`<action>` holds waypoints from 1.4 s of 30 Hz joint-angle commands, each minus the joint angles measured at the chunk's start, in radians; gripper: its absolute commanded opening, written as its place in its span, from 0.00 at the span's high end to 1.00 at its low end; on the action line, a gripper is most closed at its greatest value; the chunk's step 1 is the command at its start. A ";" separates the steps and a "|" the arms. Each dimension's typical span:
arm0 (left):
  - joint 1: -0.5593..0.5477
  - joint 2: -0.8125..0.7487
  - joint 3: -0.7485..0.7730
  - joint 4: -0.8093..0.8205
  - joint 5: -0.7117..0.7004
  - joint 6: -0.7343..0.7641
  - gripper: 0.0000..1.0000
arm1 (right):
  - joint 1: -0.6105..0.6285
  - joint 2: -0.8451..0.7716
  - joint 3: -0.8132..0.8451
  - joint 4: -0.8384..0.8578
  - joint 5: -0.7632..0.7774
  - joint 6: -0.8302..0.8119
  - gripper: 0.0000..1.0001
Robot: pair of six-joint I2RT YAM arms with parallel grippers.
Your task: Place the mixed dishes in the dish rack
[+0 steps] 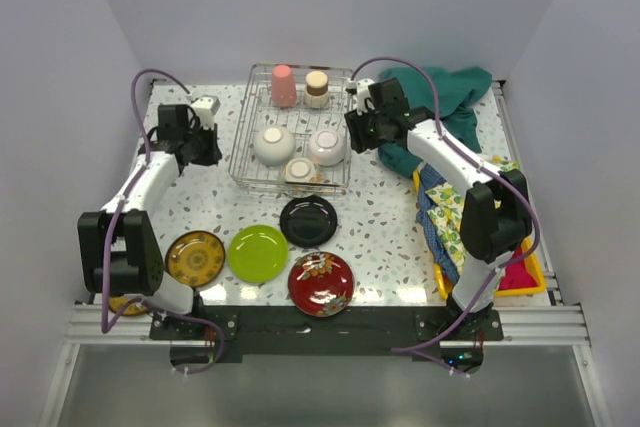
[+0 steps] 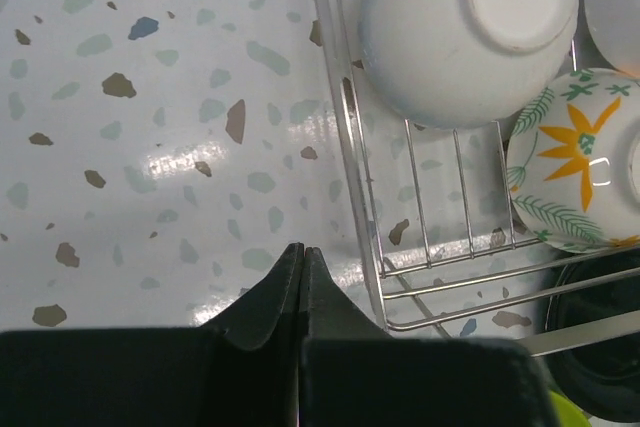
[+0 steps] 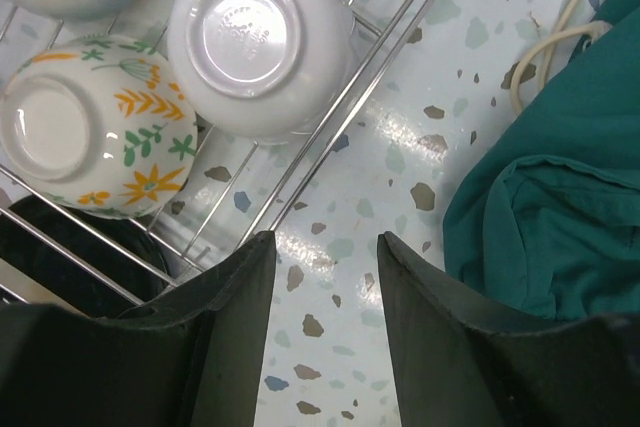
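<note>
The wire dish rack (image 1: 243, 143) stands at the back centre. In it are a salmon-pink cup (image 1: 284, 86), a tan-topped cup (image 1: 317, 88), two white bowls (image 1: 273, 144) (image 1: 327, 146) and a floral bowl (image 1: 299, 170), all upside down. On the table in front lie a black plate (image 1: 308, 220), a lime-green plate (image 1: 257, 253), a red floral plate (image 1: 321, 282) and a brown-gold plate (image 1: 195, 258). My left gripper (image 2: 301, 249) is shut and empty, left of the rack. My right gripper (image 3: 326, 239) is open and empty over the table by the rack's right side (image 3: 330, 117).
A teal cloth (image 1: 442, 107) lies bunched at the back right, close to my right gripper. A yellow tray (image 1: 530, 276) with patterned cloths sits along the right edge. A cable (image 3: 545, 42) lies by the teal cloth.
</note>
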 commanded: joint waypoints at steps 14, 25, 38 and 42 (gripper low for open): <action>-0.139 0.021 -0.007 0.040 0.091 0.022 1.00 | 0.007 -0.044 -0.066 0.032 0.084 -0.030 0.52; -0.106 -0.109 -0.006 -0.129 -0.091 0.024 0.66 | 0.007 -0.162 -0.118 0.025 0.061 -0.062 0.51; 0.021 -0.292 -0.202 -0.318 0.249 0.286 0.46 | 0.017 -0.349 -0.309 -0.029 -0.241 -0.056 0.49; 0.040 -0.212 -0.225 -0.351 0.405 0.401 0.48 | 0.017 -0.357 -0.291 -0.057 -0.260 -0.061 0.48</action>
